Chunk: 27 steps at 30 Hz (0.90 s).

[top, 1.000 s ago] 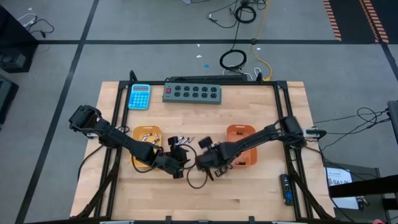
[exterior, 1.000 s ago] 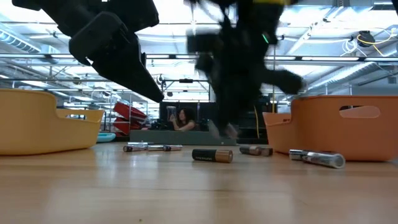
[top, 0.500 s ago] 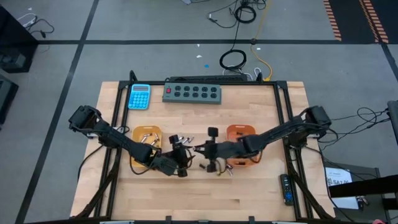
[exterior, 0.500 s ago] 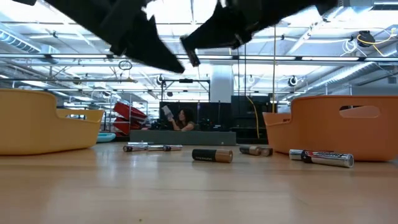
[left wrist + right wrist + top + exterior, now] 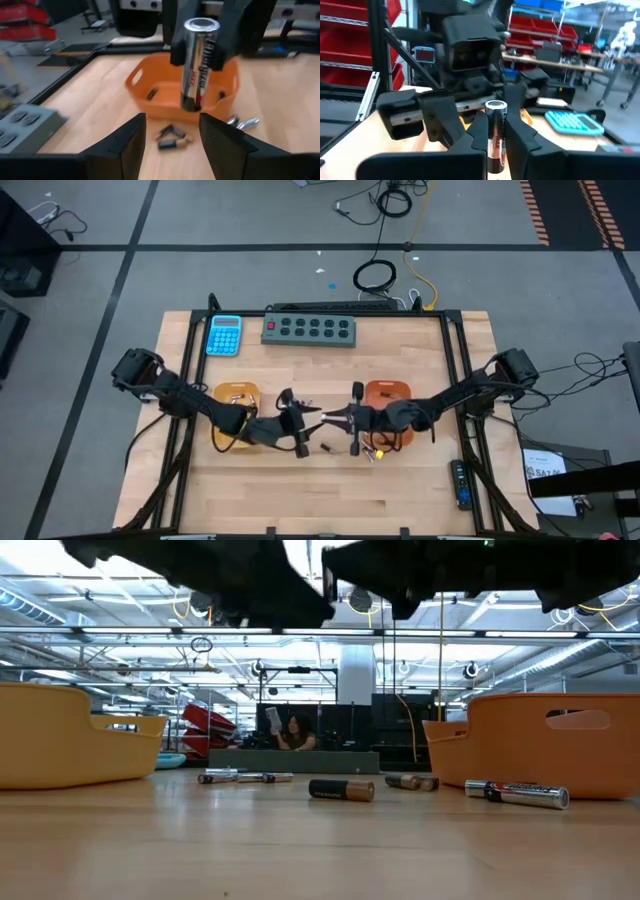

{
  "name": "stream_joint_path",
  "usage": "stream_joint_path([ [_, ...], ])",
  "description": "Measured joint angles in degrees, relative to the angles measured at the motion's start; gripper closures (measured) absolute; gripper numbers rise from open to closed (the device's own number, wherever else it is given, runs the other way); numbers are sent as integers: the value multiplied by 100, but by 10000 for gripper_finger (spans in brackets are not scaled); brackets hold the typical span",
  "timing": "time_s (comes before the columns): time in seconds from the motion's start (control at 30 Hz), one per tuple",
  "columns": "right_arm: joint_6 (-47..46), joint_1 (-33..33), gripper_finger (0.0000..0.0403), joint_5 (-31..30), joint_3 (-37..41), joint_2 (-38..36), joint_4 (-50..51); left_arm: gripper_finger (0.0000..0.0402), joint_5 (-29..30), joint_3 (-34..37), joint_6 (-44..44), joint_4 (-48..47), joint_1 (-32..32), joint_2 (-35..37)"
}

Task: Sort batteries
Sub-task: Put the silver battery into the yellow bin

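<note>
From above we see both arms stretched high toward mid-surface, the left pincer (image 5: 297,423) and right pincer (image 5: 352,420) facing each other between the yellow tray (image 5: 236,395) and orange tray (image 5: 388,393), with loose batteries (image 5: 326,447) just beside them. At surface height, several batteries (image 5: 341,789) lie between the 2 trays under the raised arms. The wrist views add what those miss: the right pincer is clamped on 1 upright silver battery (image 5: 196,62), while the left pincer's fingers (image 5: 119,147) stand apart and hold nothing.

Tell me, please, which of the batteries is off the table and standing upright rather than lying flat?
The silvery battery pinched upright in the right claw, facing the open left claw. The other batteries lie on their sides on the table or in the orange and yellow trays.
</note>
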State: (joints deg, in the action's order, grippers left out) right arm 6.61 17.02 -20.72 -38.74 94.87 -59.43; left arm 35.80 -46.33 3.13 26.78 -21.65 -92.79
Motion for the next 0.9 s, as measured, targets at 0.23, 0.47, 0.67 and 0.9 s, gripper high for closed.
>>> stream_joint_path([
  [0.23,56,-7,385,-6,-4,0,-125,225,-173,0,-398,700,176,1],
  [0.47,86,-14,373,-149,-4,0,-195,347,-300,-44,-798,955,243,4],
  [0.67,-327,-15,276,-325,-9,0,34,347,-274,-57,-680,622,289,16],
  [0.9,-183,-7,209,-650,-9,-322,331,347,-368,-55,120,-1406,244,996],
])
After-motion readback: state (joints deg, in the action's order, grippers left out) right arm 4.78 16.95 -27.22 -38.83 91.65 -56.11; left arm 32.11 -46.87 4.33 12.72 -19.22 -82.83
